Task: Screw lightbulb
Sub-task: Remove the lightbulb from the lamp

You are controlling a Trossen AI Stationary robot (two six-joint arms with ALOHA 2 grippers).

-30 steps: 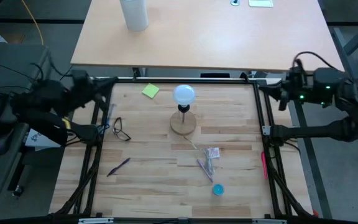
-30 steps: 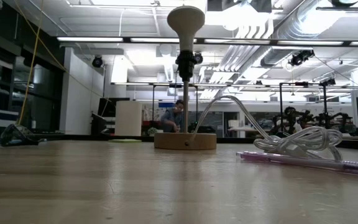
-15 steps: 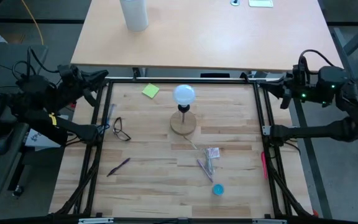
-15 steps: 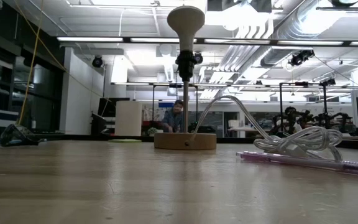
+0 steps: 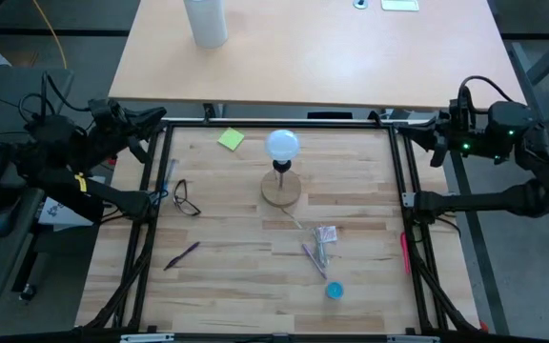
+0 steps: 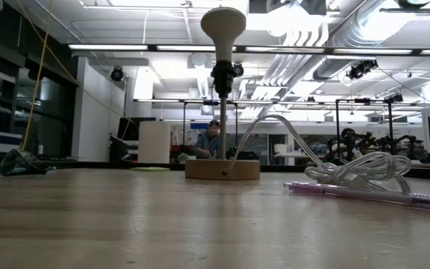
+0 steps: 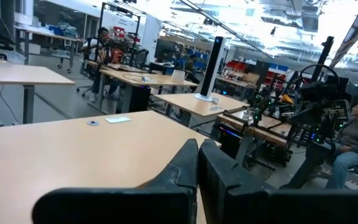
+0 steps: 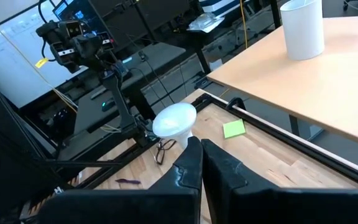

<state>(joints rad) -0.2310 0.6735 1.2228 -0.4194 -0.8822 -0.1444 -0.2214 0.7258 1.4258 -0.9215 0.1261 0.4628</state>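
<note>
High view shows the lightbulb (image 5: pixel 282 145) seated upright in its socket mid-table, both tools, left (image 5: pixel 155 118) and right (image 5: pixel 425 140), pinched shut and empty at the edges, so a careless reach could topple the lamp.

lightbulb (image 5: pixel 282 145) is seated upright in the socket stand (image 5: pixel 281 188) at bench (image 5: pixel 227 248) centre | glasses (image 5: pixel 185 198) are placed left of the stand | cable bundle (image 5: pixel 324 235) is laid in front, slightly right | sticky note (image 5: pixel 231 139) is found behind-left
</note>
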